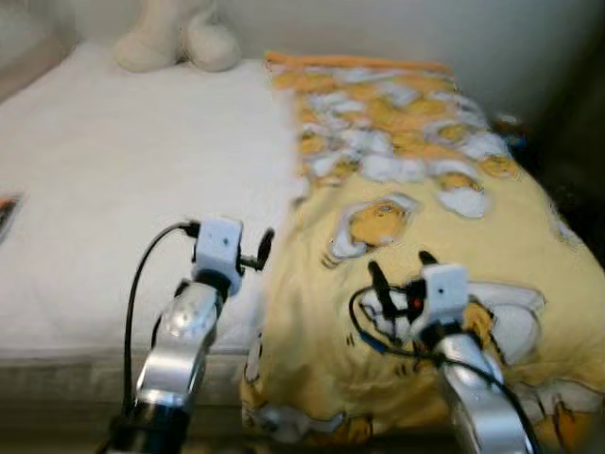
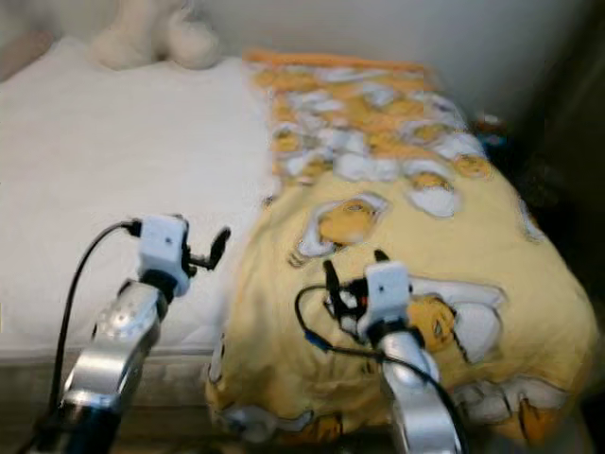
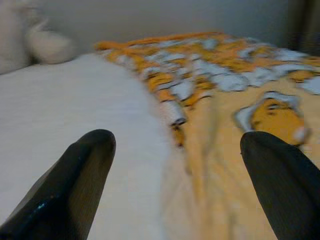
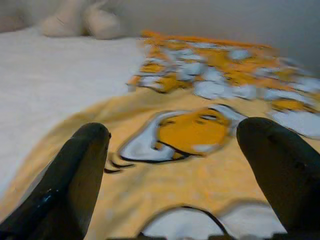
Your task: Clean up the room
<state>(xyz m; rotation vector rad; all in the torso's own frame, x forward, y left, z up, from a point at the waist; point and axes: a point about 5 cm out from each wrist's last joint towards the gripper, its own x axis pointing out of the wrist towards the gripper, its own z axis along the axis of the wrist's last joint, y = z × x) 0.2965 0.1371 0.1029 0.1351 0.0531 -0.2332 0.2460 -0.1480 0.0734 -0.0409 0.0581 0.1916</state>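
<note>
Yellow blanket (image 1: 425, 218) spread over the bed's (image 1: 113, 180) right half, near edge cut off, left gripper (image 3: 175, 165) and right gripper (image 4: 172, 165) held spread above it, plush toy (image 1: 180, 38) blurred.

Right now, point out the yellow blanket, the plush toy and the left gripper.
yellow blanket (image 1: 425, 203), left eye view, on the flat yellow cloth beside an egg print.
plush toy (image 1: 210, 43), left eye view, on its cream right foot.
left gripper (image 3: 177, 170), left wrist view, midway between its open black fingertips.

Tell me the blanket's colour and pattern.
The blanket is yellow with white-and-orange cartoon egg figures, clearest in the left eye view.
</note>
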